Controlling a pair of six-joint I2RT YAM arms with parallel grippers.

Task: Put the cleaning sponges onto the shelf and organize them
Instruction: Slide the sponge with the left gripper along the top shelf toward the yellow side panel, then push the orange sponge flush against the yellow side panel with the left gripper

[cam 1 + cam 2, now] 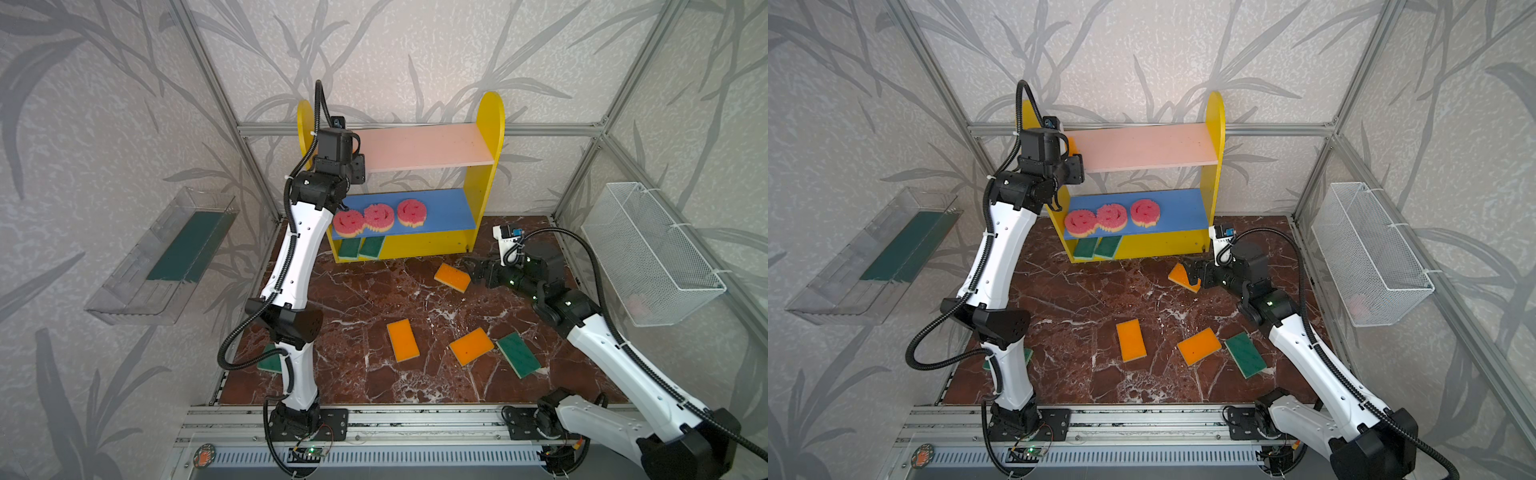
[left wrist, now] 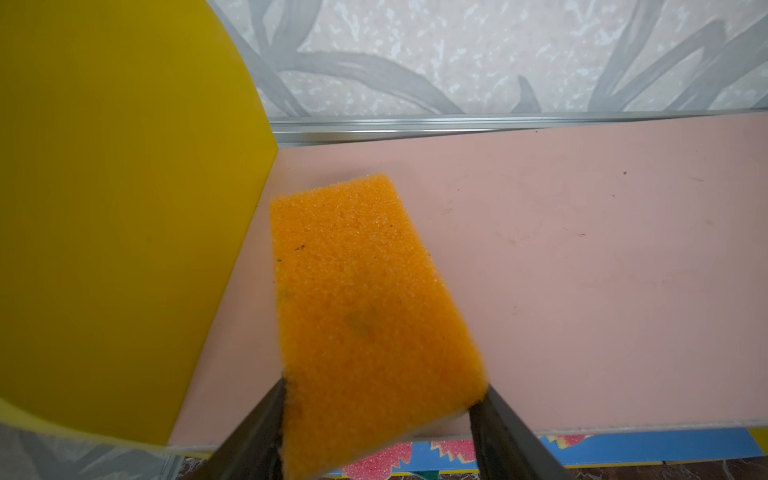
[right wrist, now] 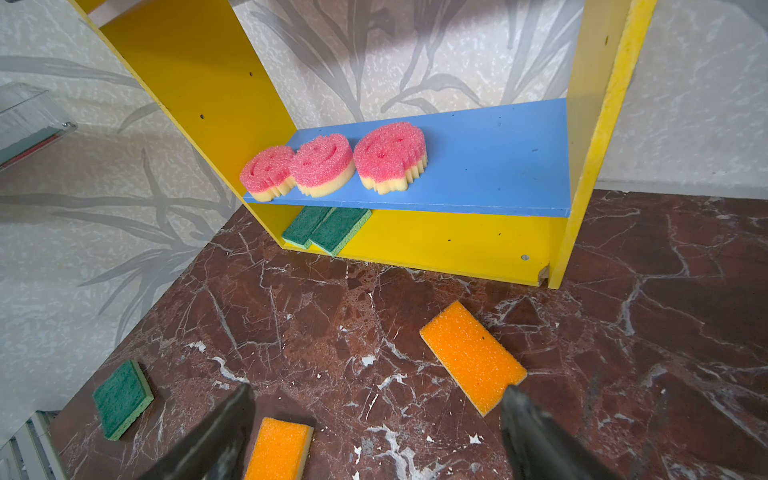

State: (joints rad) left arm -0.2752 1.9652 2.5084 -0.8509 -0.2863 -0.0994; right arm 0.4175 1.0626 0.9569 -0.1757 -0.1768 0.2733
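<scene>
Barely visible in both top views, orange sponge [image 2: 365, 316] pinched by left jaws; right jaws wide, empty.

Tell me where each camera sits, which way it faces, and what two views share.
Both top views: high at the front, looking down on the table and shelf; the left arm and right arm show.
Left wrist: above the pink board, facing the back wall; the left gripper pinches an orange sponge.
Right wrist: low over the table, facing the shelf; the right gripper, open, shows its fingertips.
Shared: top and right wrist views show three pink sponges on the blue board.
</scene>
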